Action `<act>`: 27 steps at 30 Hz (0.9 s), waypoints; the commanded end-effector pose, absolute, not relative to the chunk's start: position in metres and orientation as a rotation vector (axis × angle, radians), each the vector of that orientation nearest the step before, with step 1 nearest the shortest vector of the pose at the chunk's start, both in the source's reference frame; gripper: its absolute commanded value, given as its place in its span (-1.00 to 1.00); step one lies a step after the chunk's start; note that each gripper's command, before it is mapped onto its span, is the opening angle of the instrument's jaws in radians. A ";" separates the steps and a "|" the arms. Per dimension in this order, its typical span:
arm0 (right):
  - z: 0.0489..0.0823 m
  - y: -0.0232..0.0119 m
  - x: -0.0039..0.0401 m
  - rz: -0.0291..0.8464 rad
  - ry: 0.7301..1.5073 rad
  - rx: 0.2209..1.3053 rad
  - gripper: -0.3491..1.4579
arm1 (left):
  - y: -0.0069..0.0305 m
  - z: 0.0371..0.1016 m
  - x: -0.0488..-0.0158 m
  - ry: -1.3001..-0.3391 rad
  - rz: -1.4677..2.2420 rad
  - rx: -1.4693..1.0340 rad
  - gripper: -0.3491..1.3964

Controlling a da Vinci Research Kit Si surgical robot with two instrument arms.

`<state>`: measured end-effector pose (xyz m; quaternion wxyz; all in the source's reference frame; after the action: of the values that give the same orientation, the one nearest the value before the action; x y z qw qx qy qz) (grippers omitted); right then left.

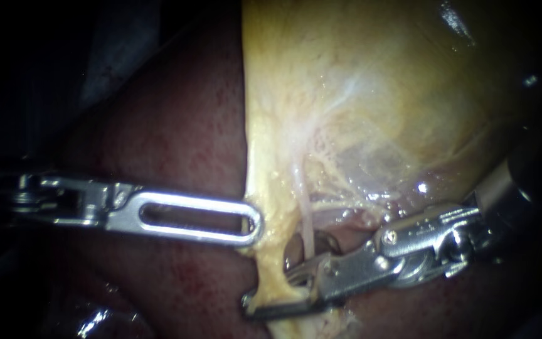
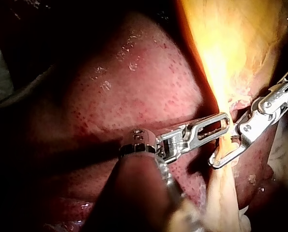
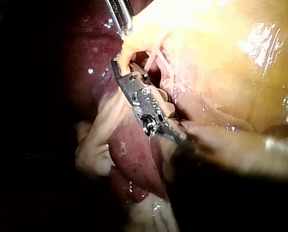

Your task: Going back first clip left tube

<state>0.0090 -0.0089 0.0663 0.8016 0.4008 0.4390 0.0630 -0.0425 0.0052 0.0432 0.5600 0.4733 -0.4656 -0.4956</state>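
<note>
So both tools are bare silver metal at the business end. The left instrument (image 1: 255, 226), coming in from the left of the frame, has a long flat end effector with a rounded tip and a slot-shaped window cut clean through it, hinged on a blocky knuckle with pins. The right instrument (image 1: 268, 289), lower right, is chunkier: stepped silver links, several small round screw heads (image 1: 391, 237) on the side, a thin end effector, and a greyish shaft behind.
</note>
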 end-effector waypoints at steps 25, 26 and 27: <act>0.0662 -0.0082 0.0088 0.142 0.966 0.793 -0.12 | 0.0052 0.0432 -0.0425 -1.097 -1.168 1.115 -1.00; 0.0661 -0.0080 0.0087 0.145 0.967 0.791 -0.11 | 0.0052 0.0432 -0.0425 -1.097 -1.168 1.115 -1.00; 0.0660 -0.0078 0.0086 0.144 0.970 0.784 -0.09 | 0.0052 0.0432 -0.0425 -1.097 -1.168 1.115 -1.00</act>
<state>0.0085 -0.0078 0.0659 0.8098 0.3650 0.4546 0.0666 -0.0425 0.0052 0.0432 0.5601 0.4732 -0.4655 -0.4956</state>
